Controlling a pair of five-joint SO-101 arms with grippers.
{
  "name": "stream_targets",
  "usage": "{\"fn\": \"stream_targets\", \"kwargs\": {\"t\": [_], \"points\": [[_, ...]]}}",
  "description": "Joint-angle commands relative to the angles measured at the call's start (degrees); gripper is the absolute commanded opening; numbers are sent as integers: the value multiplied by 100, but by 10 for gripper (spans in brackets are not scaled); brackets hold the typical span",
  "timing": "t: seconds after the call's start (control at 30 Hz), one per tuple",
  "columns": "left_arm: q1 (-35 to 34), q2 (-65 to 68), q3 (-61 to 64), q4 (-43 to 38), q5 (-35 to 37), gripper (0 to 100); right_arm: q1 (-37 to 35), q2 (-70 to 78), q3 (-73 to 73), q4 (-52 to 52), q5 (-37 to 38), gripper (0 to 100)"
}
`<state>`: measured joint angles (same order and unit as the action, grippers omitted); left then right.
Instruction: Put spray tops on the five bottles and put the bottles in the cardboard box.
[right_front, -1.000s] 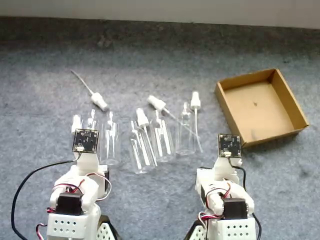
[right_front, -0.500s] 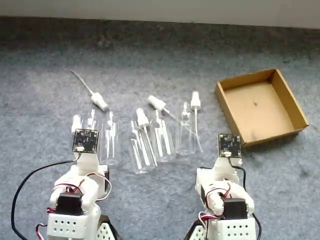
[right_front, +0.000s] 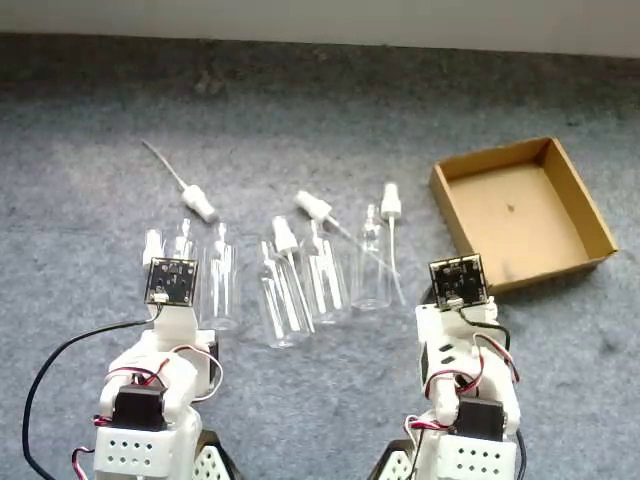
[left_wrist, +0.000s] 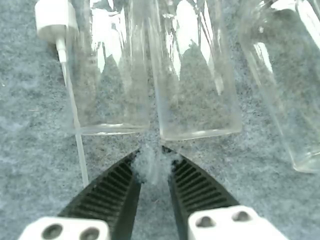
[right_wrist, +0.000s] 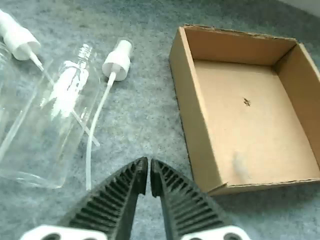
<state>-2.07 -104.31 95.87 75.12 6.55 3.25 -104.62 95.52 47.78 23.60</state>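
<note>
The grey carpeted table (right_front: 100, 120) carries everything, and the cardboard box (right_front: 515, 215) lies to the right, ahead of the right arm and out to its side, with no bottle in it yet. The clear bottles (right_front: 275, 295) lie on their sides in a row across the middle, long axes running away from the arms, bases toward them and necks far. The leftmost ones overlap behind the left arm's camera board, so five is likely rather than certain. None wears a top. The rightmost bottle (right_front: 372, 270) lies ahead of the right gripper (right_wrist: 149, 172) and a little to its left, nearer to it than to the other arm. The loose spray top (right_front: 390, 203) just right of that bottle's neck trails its thin tube back toward that gripper, so I judge this pair the right arm's to take. The right jaws stand all but closed on nothing. The left gripper (left_wrist: 151, 157) sits low at the bases of two bottles, aimed at the seam between them, its jaws slightly parted and empty
</note>
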Motion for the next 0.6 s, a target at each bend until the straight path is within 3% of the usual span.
{"fn": "stream_targets", "kwargs": {"t": [0.0,0.37,0.57], "points": [[75,-4,127,18,-18,7,277,-57,-110,-171,220,6],[75,-4,127,18,-18,7,259,110,-2730,1719,264,8],[75,-4,127,18,-18,7,251,1859,-4347,2519,229,8]]}}
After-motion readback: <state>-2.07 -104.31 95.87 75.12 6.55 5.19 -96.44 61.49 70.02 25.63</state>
